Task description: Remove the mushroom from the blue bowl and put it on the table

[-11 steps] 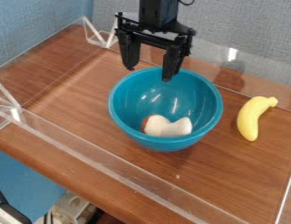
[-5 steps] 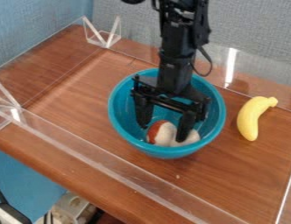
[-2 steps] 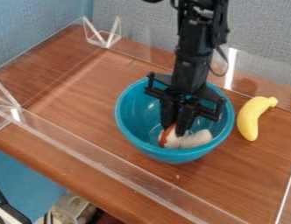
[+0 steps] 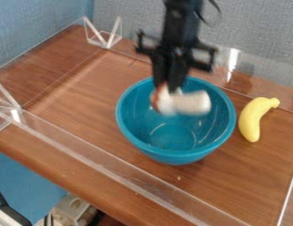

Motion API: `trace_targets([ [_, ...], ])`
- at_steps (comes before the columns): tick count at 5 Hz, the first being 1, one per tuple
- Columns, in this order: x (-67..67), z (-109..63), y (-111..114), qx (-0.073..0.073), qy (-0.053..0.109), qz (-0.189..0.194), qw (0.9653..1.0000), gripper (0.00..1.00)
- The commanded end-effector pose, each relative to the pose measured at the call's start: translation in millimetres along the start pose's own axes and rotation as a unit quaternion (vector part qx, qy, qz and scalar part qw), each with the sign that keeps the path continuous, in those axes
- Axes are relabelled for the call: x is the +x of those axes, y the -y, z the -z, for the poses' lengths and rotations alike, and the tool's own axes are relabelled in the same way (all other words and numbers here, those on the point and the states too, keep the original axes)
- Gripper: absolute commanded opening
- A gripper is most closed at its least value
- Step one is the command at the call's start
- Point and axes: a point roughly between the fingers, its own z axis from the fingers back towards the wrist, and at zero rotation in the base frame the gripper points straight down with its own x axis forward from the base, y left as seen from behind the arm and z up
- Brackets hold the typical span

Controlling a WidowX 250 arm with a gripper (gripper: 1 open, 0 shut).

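The jaws of the gripper (image 4: 173, 86) are drawn together on the mushroom (image 4: 182, 101), which is gripped near its cap end and hangs with the stem pointing off toward the banana side. The mushroom is held over the blue bowl (image 4: 176, 143), above its floor and toward the far part of the opening. Arm and mushroom are both blurred, so the exact contact of the fingertips cannot be told.

The step in hand is judged to be the lift out of the bowl. It is best done straight up, with the grip kept firm and unaltered, until the low-hanging stem is seen to pass above the rim; only then should sideways travel be begun. If the move is made too early, the stem could be caught on the wall and the mushroom twisted loose or the bowl dragged along. For the release, the bare stretch of the table (image 4: 84, 101) on the side away from the banana (image 4: 256, 118) seems well suited. The mushroom should be lowered until it is borne by the wood before the jaws are parted, since a rounded toy may roll if dropped.

The mushroom is seen as a small, pale, thick-stemmed toy, whitish along the stem, with a reddish-orange tint at the cap, which is partly hidden by the fingers.
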Motion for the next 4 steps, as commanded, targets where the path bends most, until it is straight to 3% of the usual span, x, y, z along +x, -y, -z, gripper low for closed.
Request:
trace_targets([
  [1, 5.0, -45.6, -32.5, -0.009, 0.046, -0.022, 0.9987, 0.0],
  [3, 7.1, -42.9, -106.9, -0.006, 0.035, -0.045, 0.9984, 0.0],
  [4, 17.6, -30.4, -131.4, 0.001, 0.027, -0.059, 0.9979, 0.0],
])
